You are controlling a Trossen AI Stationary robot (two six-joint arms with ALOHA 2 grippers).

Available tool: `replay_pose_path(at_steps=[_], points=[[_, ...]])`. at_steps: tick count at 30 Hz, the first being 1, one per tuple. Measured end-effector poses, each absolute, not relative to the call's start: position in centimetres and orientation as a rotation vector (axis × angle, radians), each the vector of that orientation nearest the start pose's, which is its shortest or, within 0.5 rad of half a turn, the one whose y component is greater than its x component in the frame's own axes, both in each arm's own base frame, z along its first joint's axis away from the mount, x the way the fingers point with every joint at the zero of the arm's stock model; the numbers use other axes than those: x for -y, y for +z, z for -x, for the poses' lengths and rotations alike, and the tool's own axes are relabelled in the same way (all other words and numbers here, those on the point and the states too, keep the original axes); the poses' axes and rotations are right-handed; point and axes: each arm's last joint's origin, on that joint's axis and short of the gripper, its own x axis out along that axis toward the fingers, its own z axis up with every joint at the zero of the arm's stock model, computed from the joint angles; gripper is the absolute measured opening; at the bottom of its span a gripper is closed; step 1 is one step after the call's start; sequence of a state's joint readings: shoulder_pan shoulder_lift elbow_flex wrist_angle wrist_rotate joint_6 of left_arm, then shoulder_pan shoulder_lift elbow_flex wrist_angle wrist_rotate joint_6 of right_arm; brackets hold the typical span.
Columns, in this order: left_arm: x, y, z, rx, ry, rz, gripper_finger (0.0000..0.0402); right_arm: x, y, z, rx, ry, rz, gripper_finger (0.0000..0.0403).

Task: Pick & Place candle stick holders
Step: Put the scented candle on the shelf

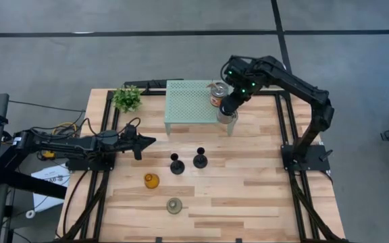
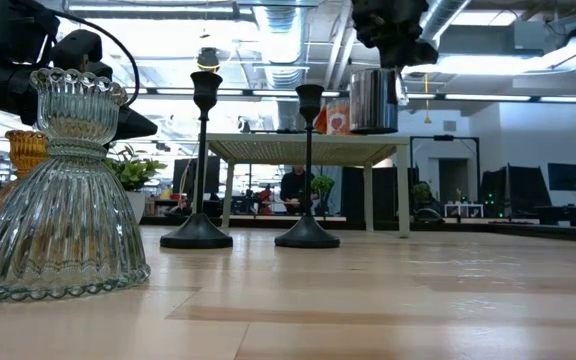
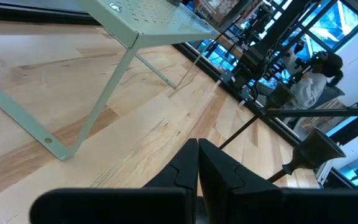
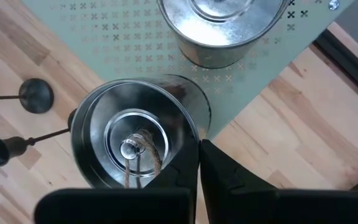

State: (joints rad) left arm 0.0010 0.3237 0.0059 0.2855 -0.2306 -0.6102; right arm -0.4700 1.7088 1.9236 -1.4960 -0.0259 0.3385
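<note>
At the rack's right-hand edge, the right gripper (image 1: pixel 229 111) hangs with its fingers pinched tight on the rim of a silvery jar (image 4: pixel 135 146), and that jar rides clear of the table, level with the rack top in the low view. Shiny metal, thin wall, hollow with a wick inside: light, I'd say, but slick, so a rim pinch could let it swing or slip, and a hold lower on the wall would likely be steadier. Right beside it, a second silvery jar (image 4: pixel 225 25) already sits on the pale green rack (image 1: pixel 181 101), close enough to get knocked on the way in, its label orange (image 1: pixel 217 98). Out on the boards, two slim black candlesticks (image 1: pixel 176 164) stand side by side, top-heavy looking and best taken low on the stem. Nearer the front edge wait the amber glass holder (image 1: pixel 151 180) and the pale green glass holder (image 1: pixel 174 205), ribbed and breakable, wanting a gentle squeeze. Over on the left, the left gripper (image 1: pixel 147 142) waits with fingers closed on nothing, near the potted plant (image 1: pixel 127 98).
</note>
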Motion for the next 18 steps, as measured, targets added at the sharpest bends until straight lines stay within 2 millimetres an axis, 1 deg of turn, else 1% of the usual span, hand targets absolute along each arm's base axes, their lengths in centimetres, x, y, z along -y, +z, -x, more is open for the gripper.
replay_pose_path(at_steps=[18], points=[[-0.7, 16.5, -11.7, 0.039, 0.234, 0.603, 0.0011, 15.6, 38.2, -27.1, -1.181, -0.592, -0.633, 0.0000]])
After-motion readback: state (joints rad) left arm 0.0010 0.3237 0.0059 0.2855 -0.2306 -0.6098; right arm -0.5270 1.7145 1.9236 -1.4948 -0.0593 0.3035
